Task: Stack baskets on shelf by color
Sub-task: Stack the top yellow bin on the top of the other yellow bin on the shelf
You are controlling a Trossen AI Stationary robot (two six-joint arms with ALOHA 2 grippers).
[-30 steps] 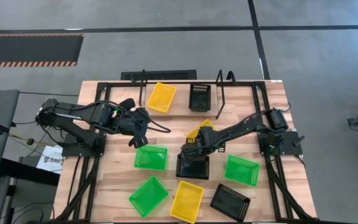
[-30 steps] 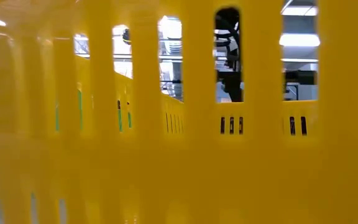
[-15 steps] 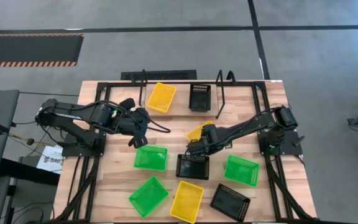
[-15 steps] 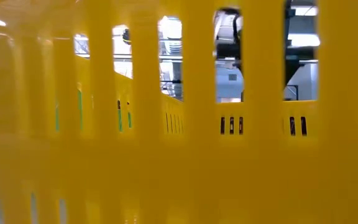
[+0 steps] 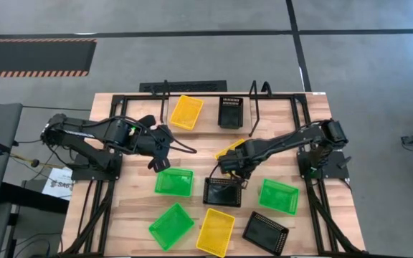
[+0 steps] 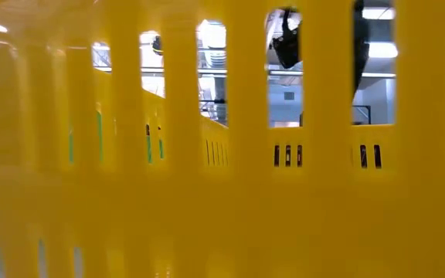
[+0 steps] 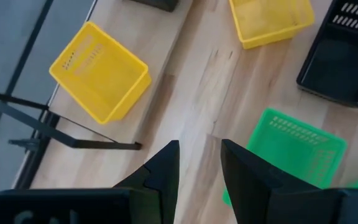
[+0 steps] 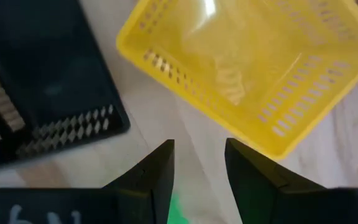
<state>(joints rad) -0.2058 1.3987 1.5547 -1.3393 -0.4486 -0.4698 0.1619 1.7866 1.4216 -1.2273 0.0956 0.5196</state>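
From the high view I make this barely begun. The tabletop (image 5: 131,215) carries all nine baskets, and only two sit within the shelf (image 5: 253,107) at the upper middle of the frame — one yellow basket (image 5: 186,112) and one black basket (image 5: 231,112), side by side, neither stacked.

Seven are loose below it: a green basket (image 5: 173,181) at centre left, another green (image 5: 171,226) at lower left, a third green (image 5: 278,196) at right, a black one (image 5: 222,191) at centre, a black one (image 5: 265,232) at lower right, a yellow one (image 5: 215,231) at bottom centre, and a yellow one (image 5: 229,150) partly under the right arm.

My right tool (image 5: 233,166) hangs between that yellow basket and the centre black one, fingers spread, pinching nothing. My left tool (image 5: 156,163) waits just above the centre-left green basket, fingers apart and empty.

No colour pile exists yet.
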